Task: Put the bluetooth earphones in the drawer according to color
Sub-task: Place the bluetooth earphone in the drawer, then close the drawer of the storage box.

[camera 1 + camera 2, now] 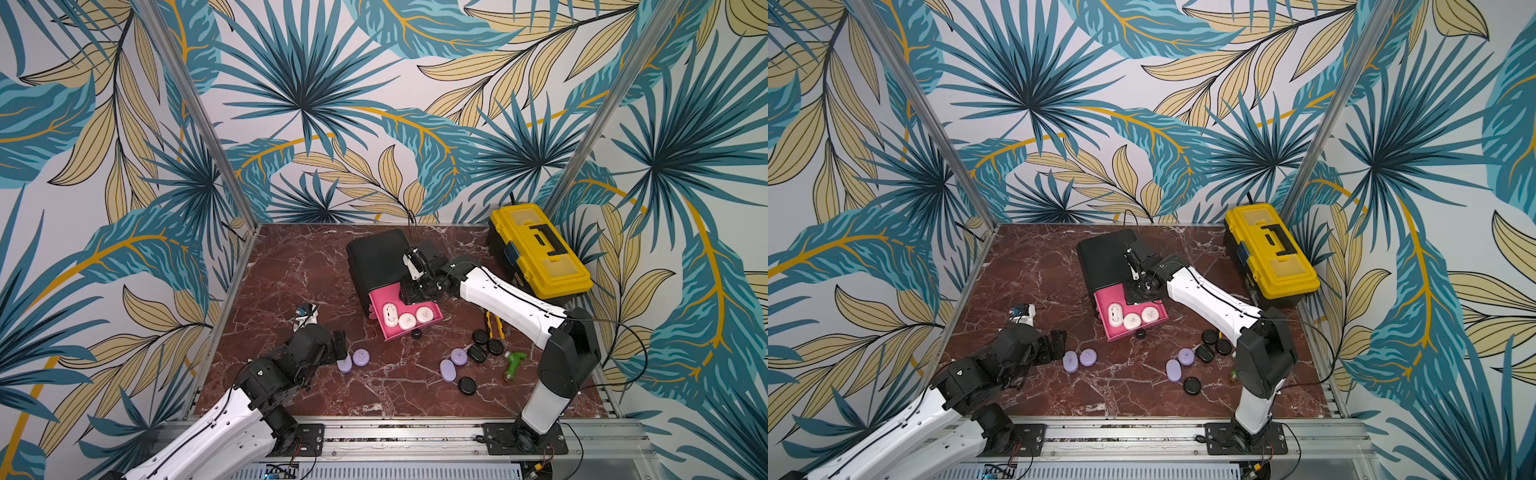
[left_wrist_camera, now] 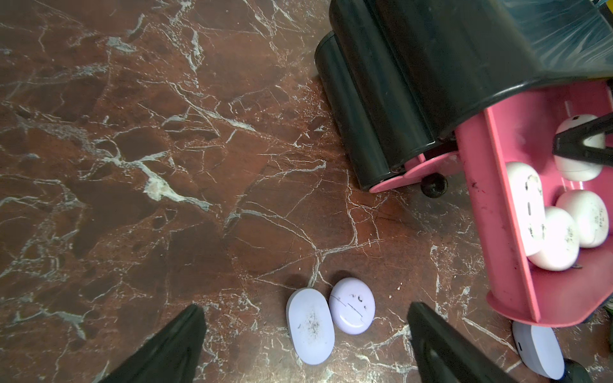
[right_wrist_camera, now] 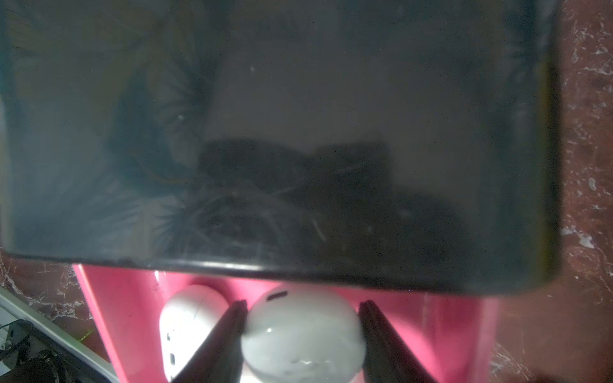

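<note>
Hovering at the table's (image 1: 291, 270) 8 o'clock, the left gripper (image 2: 305, 310) gapes wide over two touching lilac cases (image 1: 360, 357), with bare marble open toward 10 o'clock. At centre, the pink drawer (image 1: 395, 334) juts toward 5 o'clock from the black cabinet (image 1: 376, 257). At the drawer's inner edge, the right gripper (image 3: 303, 308) clasps a white case (image 3: 303, 335) beside three others (image 1: 407, 320).

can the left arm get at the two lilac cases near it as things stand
Probably yes: the left tool stands open just short of the oval lilac case and the round lilac case, with nothing between.
</note>
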Controlling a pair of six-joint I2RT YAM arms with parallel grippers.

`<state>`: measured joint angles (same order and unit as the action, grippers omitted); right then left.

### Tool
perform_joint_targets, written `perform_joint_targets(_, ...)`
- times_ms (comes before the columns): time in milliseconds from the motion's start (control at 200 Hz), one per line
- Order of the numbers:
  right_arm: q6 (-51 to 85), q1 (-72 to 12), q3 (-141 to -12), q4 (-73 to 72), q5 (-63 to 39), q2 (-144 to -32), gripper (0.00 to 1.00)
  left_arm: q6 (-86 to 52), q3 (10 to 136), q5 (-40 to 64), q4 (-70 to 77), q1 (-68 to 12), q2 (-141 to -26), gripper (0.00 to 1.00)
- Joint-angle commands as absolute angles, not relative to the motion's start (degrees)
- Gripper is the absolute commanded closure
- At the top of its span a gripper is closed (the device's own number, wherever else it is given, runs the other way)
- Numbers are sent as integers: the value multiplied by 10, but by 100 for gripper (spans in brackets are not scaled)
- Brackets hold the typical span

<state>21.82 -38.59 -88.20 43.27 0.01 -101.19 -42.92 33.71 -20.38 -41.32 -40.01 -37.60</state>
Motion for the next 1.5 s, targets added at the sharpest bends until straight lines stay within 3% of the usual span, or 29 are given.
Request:
perform_joint_targets(0,213,-391,-889,419,14,-1020,41,-430,324,-210,-407,-397,-375,0)
perform_joint_targets(150,216,-392,-889,419,14,-1011,31,-426,332,-208,-403,-397,-379,0)
perform_joint_targets(275,220,-392,-886,420,17,-992,28,-408,365,-209,-400,-397,-402,0)
perform_joint_targets(586,235,-392,-812,421,-5,-872,27,-309,544,-183,-394,-375,-542,0)
perform_joint_targets(966,268,-392,-613,405,-35,-692,28,-225,799,-96,-389,-331,-790,0)
perform_joint_targets(1197,299,-391,-502,330,-64,-639,28,-209,918,-42,-378,-306,-917,0)
perform_joint_targets(1492,348,-399,-378,120,-116,-639,31,-193,998,-15,-358,-267,-1045,0)
